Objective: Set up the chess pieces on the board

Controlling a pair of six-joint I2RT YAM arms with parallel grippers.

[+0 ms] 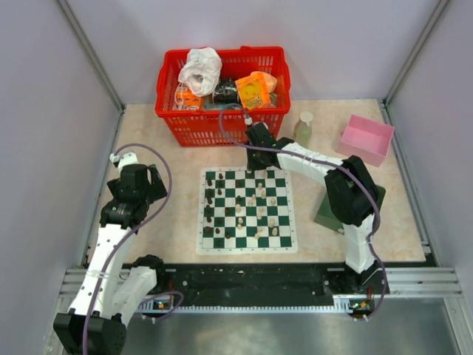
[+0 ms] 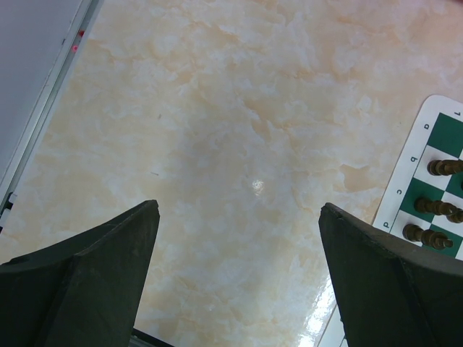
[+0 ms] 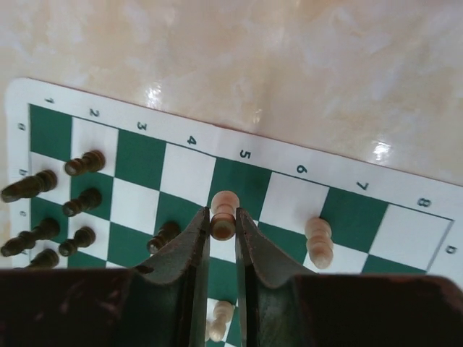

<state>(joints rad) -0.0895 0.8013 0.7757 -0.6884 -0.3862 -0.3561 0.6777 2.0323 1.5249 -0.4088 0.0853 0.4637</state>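
R arm: base at near-right corner, elbow bent high over the dark green box (image 1: 325, 213), forearm stretched away and to the left, ending over the far edge of the board (image 1: 247, 250). Wrist tipped down, right tool (image 3: 222, 215) pointing at the squares. Its fingers are pressed in on a cream piece (image 3: 226, 201), pinching it just below the head, approx by the col marked 5 and close to the far border. Can't tell from the wrist cam if the base sits on the square or hangs just above it.

L arm: folded back on itself, wrist off the board's left side, left tool (image 2: 237, 217) over bare worktop (image 1: 148, 140). Fingers spread wide, nothing between them.

Board lies mid-worktop between the 2 arms. Dark pieces (image 1: 211, 203) stand mostly along its left cols, other cream pieces (image 1: 266, 214) scattered centre and right.

Behind the board: red basket (image 1: 222, 129), small bottle (image 1: 304, 127), pink box (image 1: 367, 139).
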